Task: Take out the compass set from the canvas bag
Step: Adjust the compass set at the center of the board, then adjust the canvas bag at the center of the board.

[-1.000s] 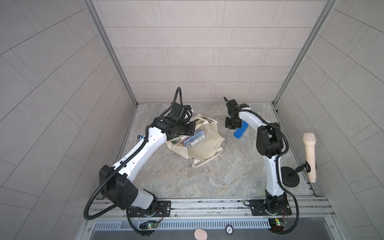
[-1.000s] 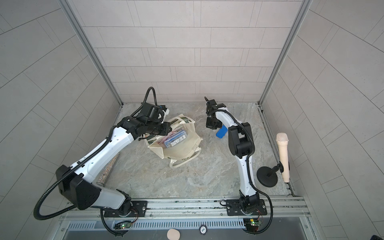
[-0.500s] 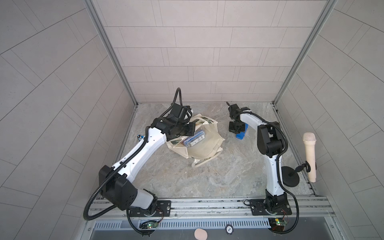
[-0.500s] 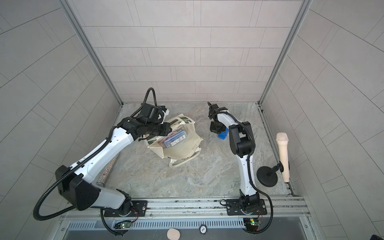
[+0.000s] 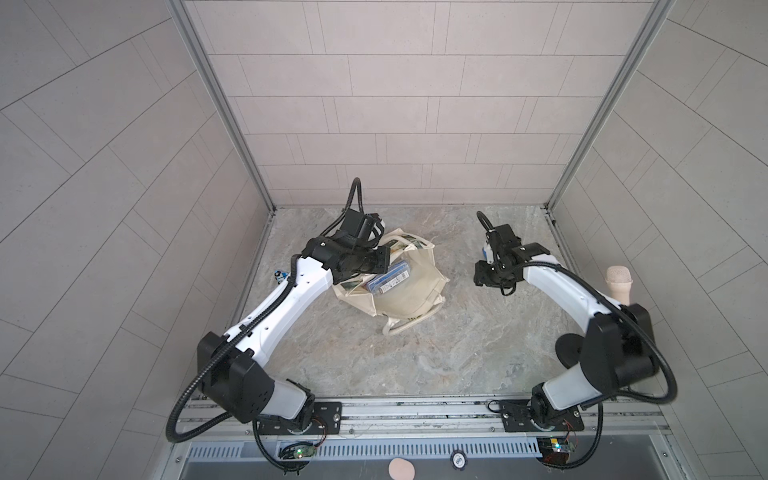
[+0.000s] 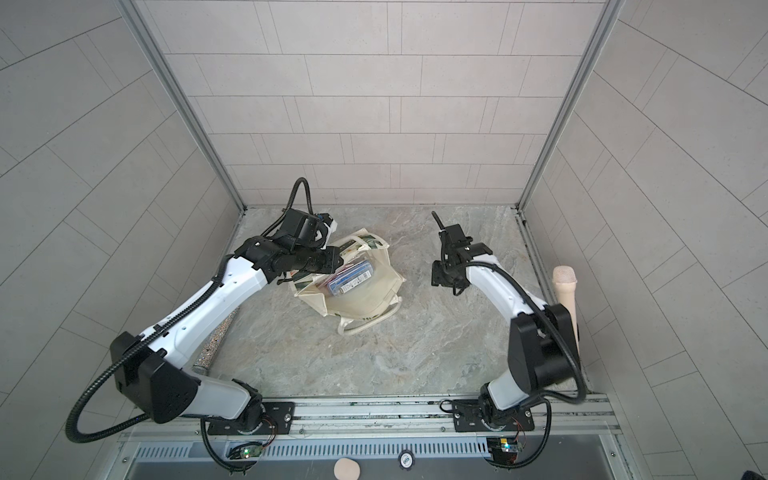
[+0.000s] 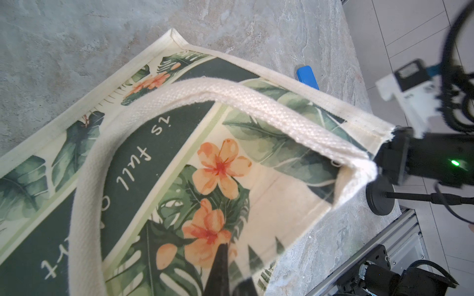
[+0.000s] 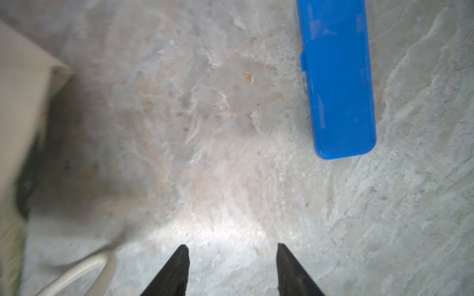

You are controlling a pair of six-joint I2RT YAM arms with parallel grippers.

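Marbled grey counter (image 5: 415, 353): canvas bag (image 5: 411, 291), edge clenched in left gripper (image 5: 385, 261); blue case (image 8: 336, 77) lying flat outside bag; right gripper (image 8: 232, 247) released, empty, near case.

Matt woven cloth for the canvas bag (image 7: 256, 194), its leaf print flat and dull, with a coarser, ribbed webbing handle (image 7: 230, 94) across mid-frame. Smooth hard plastic, faintly glossy and scuffed, for the blue case (image 8: 338, 77) at upper right. Mottled stone-look table (image 8: 205, 128) — dull, slightly rough. Brushed metal rail (image 5: 415, 409) along the lower edge — semi-gloss white plastic on the left arm (image 5: 291, 299).
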